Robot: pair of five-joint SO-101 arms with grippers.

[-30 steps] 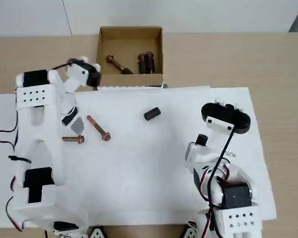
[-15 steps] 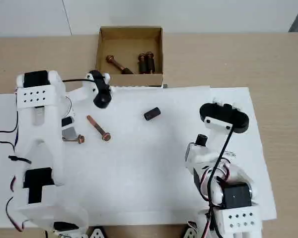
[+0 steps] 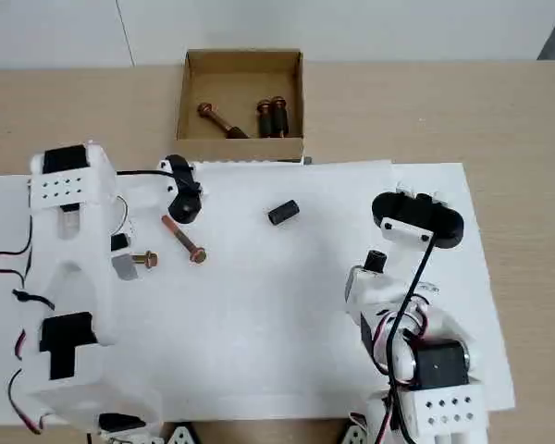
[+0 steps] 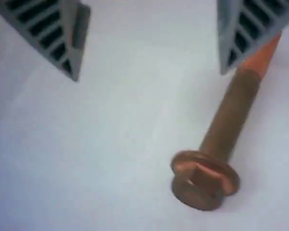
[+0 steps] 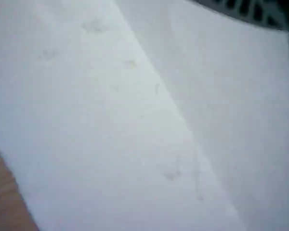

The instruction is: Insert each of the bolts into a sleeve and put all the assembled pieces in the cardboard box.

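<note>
Two bolts wait unsleeved on the sheet (image 3: pixel 259 351), so the job looks a little past halfway: three pieces are boxed, and fitting and boxing remain for the rest. Near the sheet's left edge the left gripper (image 4: pixel 149 70) hangs low, its fingers (image 4: pixel 62 38) spread wide and holding nothing. One bolt (image 3: pixel 145 260) lies flat there, its tip just beside one finger and its head toward the sheet's middle. Just beside it the second bolt (image 3: pixel 183 239) lies aslant, untouched. At the sheet's far edge sits the box (image 3: pixel 181 102), open-topped. It holds a slanted piece (image 3: pixel 219 121) on its left side and two pieces (image 3: pixel 265 117) side by side toward its right wall. Those two look dark-sleeved; whether the slanted one is sleeved is hard to tell. One sleeve (image 3: pixel 283 213) lies alone near the sheet's middle, well apart from both bolts, and by my count a second will be needed. Near the sheet's right edge the right gripper (image 3: pixel 416 220) rests; its state cannot be told.
</note>
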